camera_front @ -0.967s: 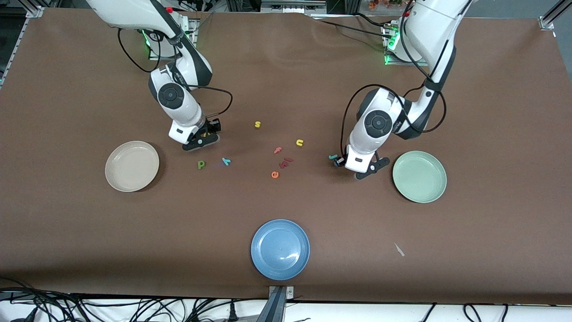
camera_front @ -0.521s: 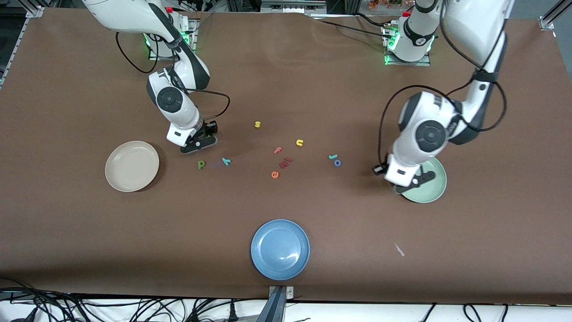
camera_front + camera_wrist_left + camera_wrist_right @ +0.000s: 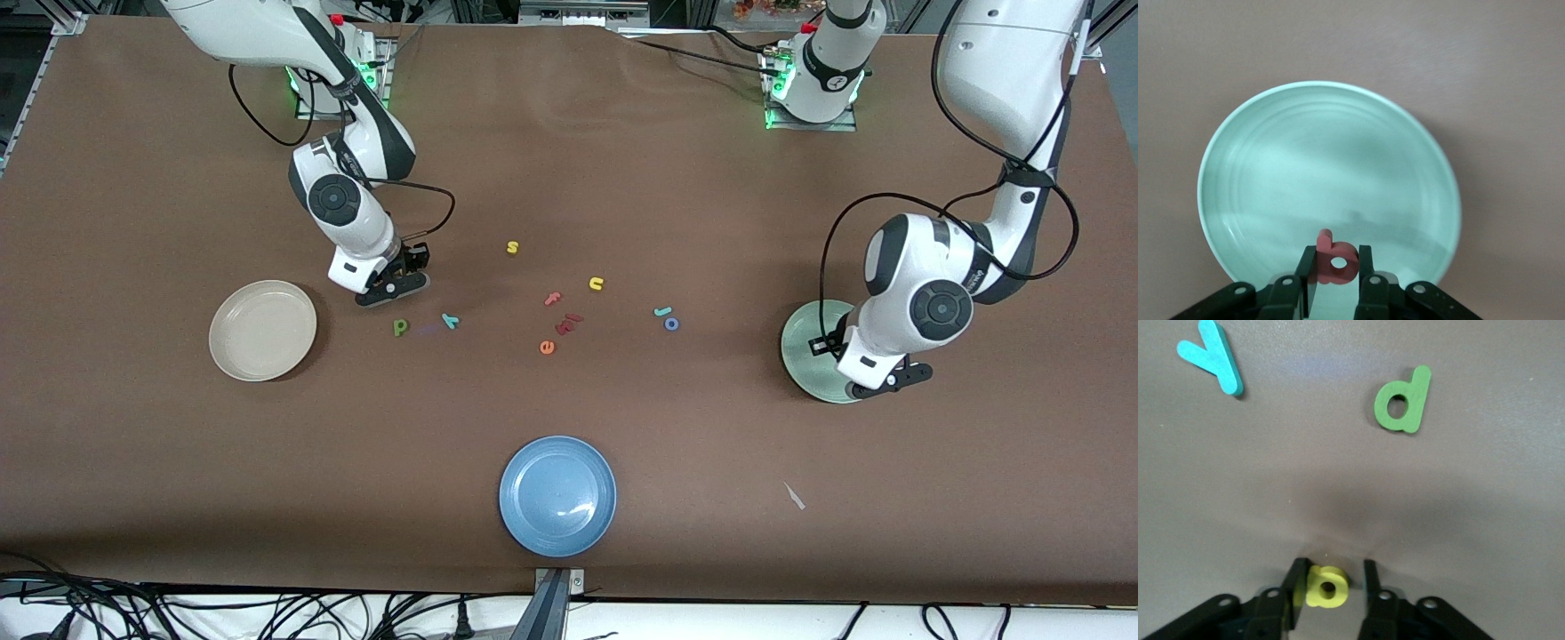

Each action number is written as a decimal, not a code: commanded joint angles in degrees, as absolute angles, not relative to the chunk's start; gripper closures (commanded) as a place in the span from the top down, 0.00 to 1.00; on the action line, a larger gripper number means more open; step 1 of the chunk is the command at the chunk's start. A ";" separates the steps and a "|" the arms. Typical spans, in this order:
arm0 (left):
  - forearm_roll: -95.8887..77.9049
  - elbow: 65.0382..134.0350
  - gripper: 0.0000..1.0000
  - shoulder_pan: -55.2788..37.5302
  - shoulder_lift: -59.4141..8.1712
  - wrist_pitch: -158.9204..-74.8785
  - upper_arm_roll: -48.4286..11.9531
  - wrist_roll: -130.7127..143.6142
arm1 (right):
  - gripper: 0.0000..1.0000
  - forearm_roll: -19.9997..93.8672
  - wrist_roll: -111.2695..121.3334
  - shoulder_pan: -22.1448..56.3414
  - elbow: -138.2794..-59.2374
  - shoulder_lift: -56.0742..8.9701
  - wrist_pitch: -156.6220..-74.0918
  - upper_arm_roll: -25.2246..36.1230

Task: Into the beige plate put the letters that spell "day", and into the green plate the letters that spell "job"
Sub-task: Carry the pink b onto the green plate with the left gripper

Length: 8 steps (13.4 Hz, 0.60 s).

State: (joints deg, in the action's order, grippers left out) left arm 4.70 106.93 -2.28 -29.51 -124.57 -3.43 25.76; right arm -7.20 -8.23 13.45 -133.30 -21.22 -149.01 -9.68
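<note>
The green plate (image 3: 805, 351) lies at the left arm's end of the table; the left gripper (image 3: 1337, 283) hangs over it, pinching the red-pink "b" (image 3: 1335, 261). The beige plate (image 3: 262, 330) lies at the right arm's end. Near it, the right gripper (image 3: 1331, 587) reaches down with its fingers around the yellow "a" (image 3: 1326, 587), a gap showing on one side, near the green "d" (image 3: 1403, 401) and teal "y" (image 3: 1211, 357).

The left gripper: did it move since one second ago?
Yes. The left gripper, shut on the red-pink "b", went from beside the teal "j" to over the green plate.
</note>
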 commanded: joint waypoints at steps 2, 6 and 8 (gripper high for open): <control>6.42 106.53 0.69 -1.93 -31.46 -124.28 -4.22 25.13 | 0.32 -7.91 -10.89 13.71 -132.54 -22.32 -148.45 -9.93; 5.54 103.20 1.00 -2.72 -29.80 -120.79 -4.75 26.01 | 0.21 -7.91 -11.43 13.80 -132.54 -22.68 -148.45 -9.93; 3.53 100.03 1.00 -3.08 -29.62 -116.56 -7.54 29.94 | 0.12 -7.91 -11.08 13.62 -131.76 -22.33 -147.58 -9.93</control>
